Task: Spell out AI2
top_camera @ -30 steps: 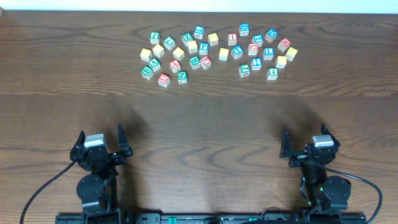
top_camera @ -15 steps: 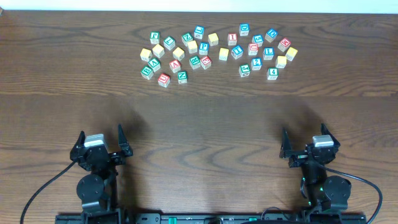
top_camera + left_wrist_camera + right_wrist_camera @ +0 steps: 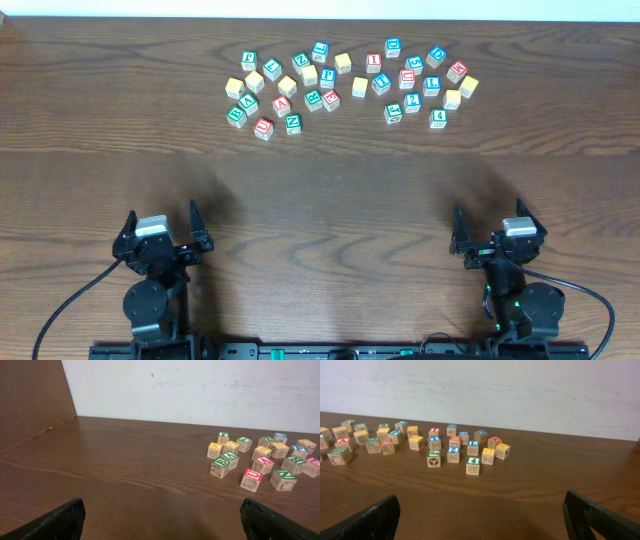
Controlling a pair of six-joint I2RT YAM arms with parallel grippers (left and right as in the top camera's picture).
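Several small wooden letter and number blocks [image 3: 345, 85] lie scattered at the far middle of the table. A red A block [image 3: 282, 103] sits in the left group and also shows in the left wrist view [image 3: 263, 464]. A blue 2 block [image 3: 412, 102] sits in the right group and shows in the right wrist view [image 3: 453, 454]. A red block marked I or 1 [image 3: 374, 62] lies near the back. My left gripper [image 3: 163, 220] [image 3: 161, 510] and my right gripper [image 3: 492, 222] [image 3: 481, 505] are both open and empty near the front edge, far from the blocks.
A green 4 block [image 3: 473, 465] is the nearest one to my right gripper. A red U block [image 3: 252, 480] and a green B block [image 3: 282, 479] are nearest my left. A white wall [image 3: 200, 385] stands behind the brown wooden table [image 3: 330, 200].
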